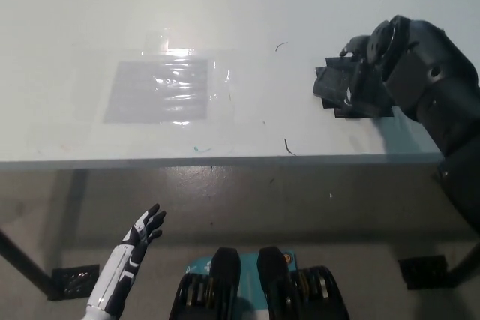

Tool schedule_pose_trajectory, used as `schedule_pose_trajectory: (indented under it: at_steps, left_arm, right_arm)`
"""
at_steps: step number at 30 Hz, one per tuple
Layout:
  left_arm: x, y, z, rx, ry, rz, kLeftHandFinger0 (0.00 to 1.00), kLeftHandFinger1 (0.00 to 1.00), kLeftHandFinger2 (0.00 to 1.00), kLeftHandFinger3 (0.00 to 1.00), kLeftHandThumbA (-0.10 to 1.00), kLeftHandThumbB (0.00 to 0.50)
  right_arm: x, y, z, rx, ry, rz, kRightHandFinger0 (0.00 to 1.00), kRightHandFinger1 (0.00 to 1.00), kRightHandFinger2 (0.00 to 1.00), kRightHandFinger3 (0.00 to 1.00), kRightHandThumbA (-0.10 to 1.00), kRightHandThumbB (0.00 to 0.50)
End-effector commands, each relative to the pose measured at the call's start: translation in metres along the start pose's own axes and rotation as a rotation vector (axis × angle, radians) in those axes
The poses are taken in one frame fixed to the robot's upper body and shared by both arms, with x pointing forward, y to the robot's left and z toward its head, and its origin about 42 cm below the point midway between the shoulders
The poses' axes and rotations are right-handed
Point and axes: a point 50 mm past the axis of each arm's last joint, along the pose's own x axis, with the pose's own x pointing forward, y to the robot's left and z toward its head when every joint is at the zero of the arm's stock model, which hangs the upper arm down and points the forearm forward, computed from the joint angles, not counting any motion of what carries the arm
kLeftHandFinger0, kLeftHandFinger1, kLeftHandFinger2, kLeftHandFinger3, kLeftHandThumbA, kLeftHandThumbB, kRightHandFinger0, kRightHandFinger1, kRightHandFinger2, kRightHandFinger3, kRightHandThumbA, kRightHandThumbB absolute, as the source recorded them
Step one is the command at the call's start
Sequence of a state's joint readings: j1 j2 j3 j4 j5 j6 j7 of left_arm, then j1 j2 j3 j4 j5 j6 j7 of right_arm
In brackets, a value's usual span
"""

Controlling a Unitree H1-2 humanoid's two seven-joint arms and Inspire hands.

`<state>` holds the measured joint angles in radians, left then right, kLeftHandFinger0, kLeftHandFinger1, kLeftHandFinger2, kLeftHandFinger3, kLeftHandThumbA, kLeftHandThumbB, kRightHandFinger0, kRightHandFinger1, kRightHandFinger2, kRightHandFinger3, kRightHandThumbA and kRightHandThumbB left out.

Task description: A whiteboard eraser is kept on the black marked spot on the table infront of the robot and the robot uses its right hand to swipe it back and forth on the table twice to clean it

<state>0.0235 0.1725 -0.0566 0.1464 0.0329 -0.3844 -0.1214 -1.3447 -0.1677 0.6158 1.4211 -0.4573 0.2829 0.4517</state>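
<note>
A dark whiteboard eraser (335,85) lies on the black marked spot (367,106) at the right of the white table (225,5). My black right hand (365,58) comes in from the right and moves open above the eraser's right side, hiding part of it. It does not grip the eraser yet. My white left hand (140,234) hangs open at the lower left, below the table's front edge and away from everything.
A shiny grey rectangular patch (157,89) lies left of the table's middle. Small dark pen marks (289,148) show near the front edge and near the eraser (281,46). The table's front edge (225,161) runs across the picture, with floor below.
</note>
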Motion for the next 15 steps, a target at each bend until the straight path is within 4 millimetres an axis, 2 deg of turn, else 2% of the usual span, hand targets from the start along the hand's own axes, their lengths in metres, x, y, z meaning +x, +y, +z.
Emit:
schedule_pose_trajectory:
  at_steps: [1,4,5,6,7,8,10,11,12,13,14,15]
  left_arm:
    - [0.000,0.007,0.009,0.039,-0.058,-0.021,1.00,1.00,1.00,1.00,1.00,0.458]
    - [-0.001,0.006,0.009,0.037,-0.061,-0.023,1.00,1.00,1.00,1.00,1.00,0.454]
    - [-0.001,0.006,0.009,0.035,-0.063,-0.024,1.00,1.00,1.00,1.00,1.00,0.452]
    - [-0.002,0.006,0.009,0.032,-0.065,-0.025,1.00,1.00,1.00,1.00,1.00,0.446]
    - [-0.002,0.006,0.009,0.034,-0.064,-0.025,1.00,1.00,1.00,1.00,1.00,0.450]
    - [-0.002,0.006,0.009,0.036,-0.064,-0.025,1.00,1.00,1.00,1.00,1.00,0.447]
    - [-0.002,0.007,0.008,0.035,-0.063,-0.026,1.00,1.00,1.00,1.00,1.00,0.448]
    - [-0.002,0.007,0.008,0.035,-0.061,-0.027,1.00,1.00,1.00,1.00,1.00,0.453]
    - [-0.001,0.007,0.009,0.048,-0.065,-0.029,1.00,1.00,1.00,1.00,1.00,0.448]
    - [0.000,0.007,0.009,0.050,-0.066,-0.030,1.00,1.00,1.00,1.00,1.00,0.449]
    - [0.000,0.007,0.010,0.052,-0.064,-0.033,1.00,1.00,1.00,1.00,1.00,0.449]
    - [0.001,0.007,0.011,0.053,-0.064,-0.034,1.00,1.00,1.00,1.00,1.00,0.449]
  right_arm:
    - [-0.010,-0.022,0.000,0.030,-0.030,-0.013,1.00,1.00,1.00,1.00,1.00,0.277]
    - [-0.004,-0.010,-0.005,-0.025,-0.057,0.031,1.00,1.00,1.00,1.00,1.00,0.219]
    - [-0.002,-0.007,-0.007,-0.005,-0.078,0.055,1.00,1.00,1.00,1.00,1.00,0.154]
    - [0.000,-0.004,-0.009,-0.013,-0.074,0.055,1.00,1.00,1.00,1.00,1.00,0.175]
    - [0.002,0.000,-0.011,-0.081,-0.028,0.022,1.00,1.00,1.00,1.00,1.00,0.233]
    - [0.003,0.001,-0.012,-0.113,-0.005,0.007,1.00,1.00,1.00,1.00,1.00,0.268]
    - [0.004,0.003,-0.014,-0.097,-0.003,0.008,1.00,1.00,1.00,1.00,1.00,0.251]
    - [0.005,0.003,-0.015,-0.087,0.005,-0.024,1.00,1.00,1.00,1.00,1.00,0.276]
    - [0.006,0.001,-0.017,-0.039,0.004,-0.134,1.00,1.00,1.00,1.00,1.00,0.382]
    - [0.006,0.000,-0.018,-0.034,0.000,-0.167,1.00,1.00,1.00,1.00,0.99,0.392]
    - [0.006,-0.003,-0.019,-0.039,-0.031,-0.268,1.00,1.00,1.00,1.00,0.94,0.387]
    - [0.005,-0.006,-0.018,-0.033,-0.058,-0.354,1.00,1.00,1.00,1.00,0.93,0.350]
